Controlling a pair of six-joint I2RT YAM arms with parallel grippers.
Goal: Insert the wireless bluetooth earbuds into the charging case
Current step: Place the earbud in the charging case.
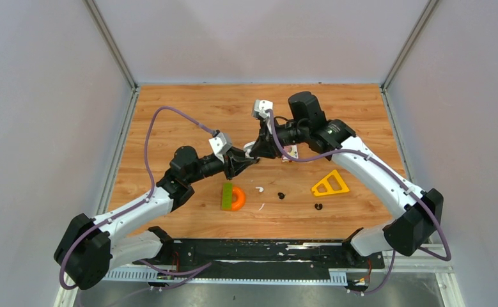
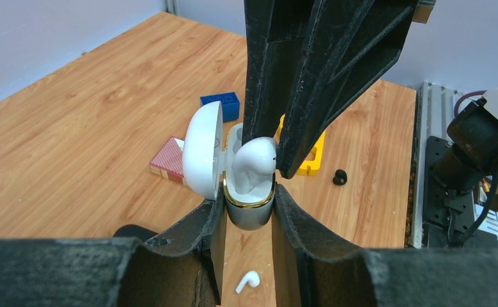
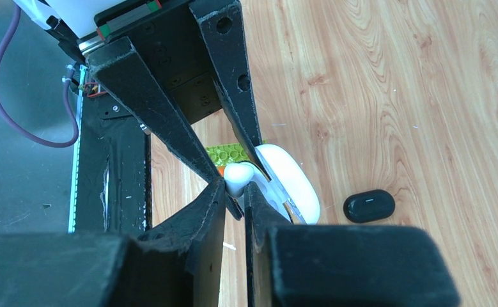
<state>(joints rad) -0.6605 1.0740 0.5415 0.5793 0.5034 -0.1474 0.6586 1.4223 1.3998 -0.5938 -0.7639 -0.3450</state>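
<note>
left claw (image 2: 248,198) and right claw (image 3: 236,185) crowding charging case (image 2: 249,220), open wood (image 1: 163,109) far left, earbuds (image 1: 280,194) strewn in front

Readable text, labels, brands, numbers, signs: none in any view.
Red box (image 2: 167,164), on the bench (image 2: 73,102) to the right of the case (image 2: 202,150): fine printed pattern on its face, too small to read as lettering.
Case: plain white lid, gold rim, no mark legible.
</note>
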